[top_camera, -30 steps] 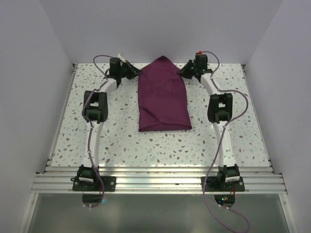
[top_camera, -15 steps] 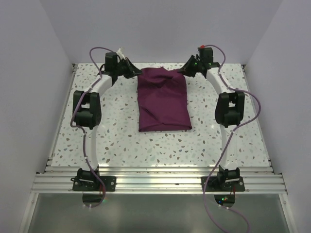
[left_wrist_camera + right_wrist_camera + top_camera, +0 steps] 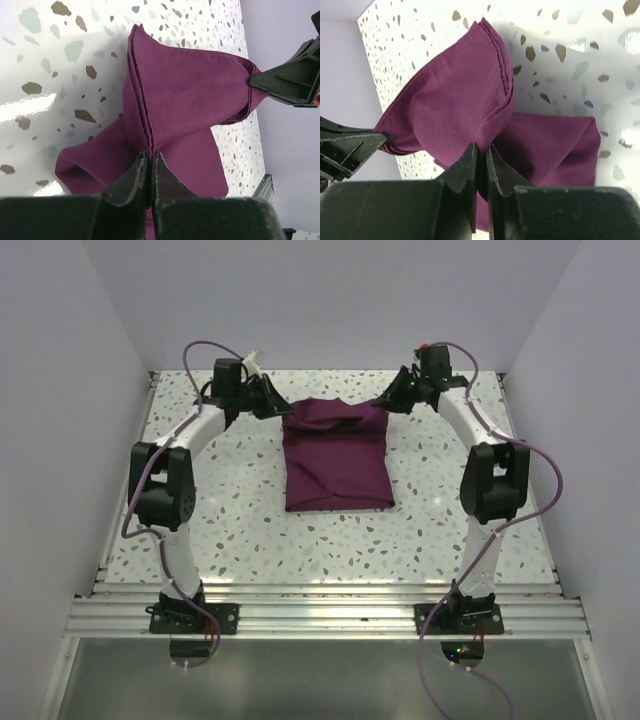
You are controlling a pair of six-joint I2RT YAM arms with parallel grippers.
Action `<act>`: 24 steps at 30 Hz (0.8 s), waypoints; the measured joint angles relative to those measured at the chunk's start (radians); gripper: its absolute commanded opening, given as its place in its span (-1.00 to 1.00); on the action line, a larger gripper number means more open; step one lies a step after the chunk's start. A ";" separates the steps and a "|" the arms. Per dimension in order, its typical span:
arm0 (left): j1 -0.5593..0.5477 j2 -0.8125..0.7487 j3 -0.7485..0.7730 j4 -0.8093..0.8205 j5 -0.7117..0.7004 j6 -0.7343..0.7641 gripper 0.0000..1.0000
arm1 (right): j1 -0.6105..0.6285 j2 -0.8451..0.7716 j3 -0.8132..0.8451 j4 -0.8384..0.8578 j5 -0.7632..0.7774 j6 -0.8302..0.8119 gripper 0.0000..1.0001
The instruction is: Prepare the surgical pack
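Here, nearest the camera, both arm bases sit bolted to the aluminium rail [image 3: 320,612] at the table's near edge. Beyond it, the speckled table [image 3: 230,530] carries the plum-purple cloth [image 3: 335,465], folded into a rough rectangle and lying in the middle between the two arms, its near edge straight and flat. Farther back, the cloth's far end is raised off the surface and stretched between the claws. The left gripper [image 3: 151,161] has its fingers pinched tight on the stitched far-left corner, and the right gripper [image 3: 481,150] is clamped the same way on the far-right corner.
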 measured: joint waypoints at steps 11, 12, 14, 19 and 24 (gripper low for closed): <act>-0.003 -0.121 -0.203 -0.026 0.014 0.071 -1.00 | 0.000 -0.114 -0.184 -0.055 -0.026 -0.068 -1.00; -0.005 -0.125 -0.222 -0.027 0.015 0.075 -1.00 | 0.000 -0.120 -0.201 -0.058 -0.026 -0.076 -1.00; -0.011 -0.137 -0.262 -0.032 0.018 0.080 -1.00 | 0.000 -0.129 -0.233 -0.075 -0.026 -0.093 -1.00; -0.034 -0.163 -0.336 -0.037 0.029 0.098 -0.92 | 0.000 -0.136 -0.308 -0.106 -0.023 -0.141 -1.00; -0.060 -0.168 -0.380 -0.035 0.045 0.124 -0.77 | 0.000 -0.136 -0.320 -0.145 -0.016 -0.180 -0.66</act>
